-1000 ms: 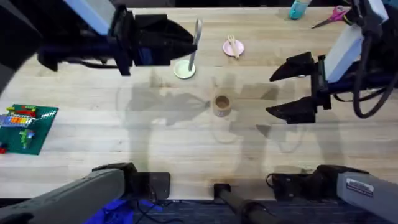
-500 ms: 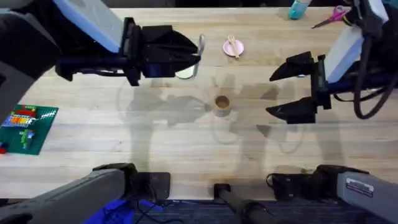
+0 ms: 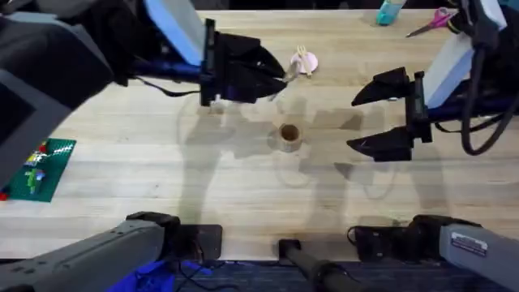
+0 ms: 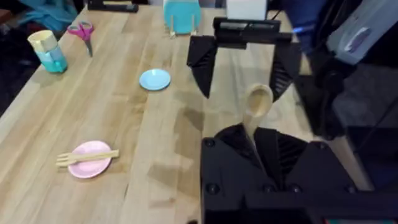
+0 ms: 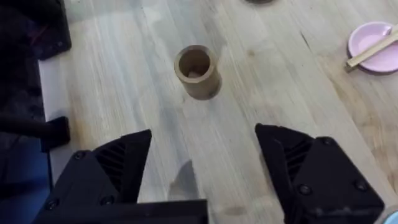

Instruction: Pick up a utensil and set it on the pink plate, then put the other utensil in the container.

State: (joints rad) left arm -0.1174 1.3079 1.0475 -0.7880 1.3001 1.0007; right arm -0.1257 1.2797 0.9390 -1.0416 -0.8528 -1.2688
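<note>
The wooden spoon (image 4: 257,102) is clamped by its handle in the left pincer (image 4: 261,146), bowl pointing forward, raised above the bench (image 3: 162,186) toward its far edge. The fork (image 4: 87,157) lies across the pink plate (image 4: 90,158) near that far edge. The brown container (image 5: 196,70) stands mid-bench. The right pincer (image 5: 205,162) hovers near it, fingers spread apart, holding nothing.

Black angular hands; white forearm shells; black cables; grey labelled bases
</note>
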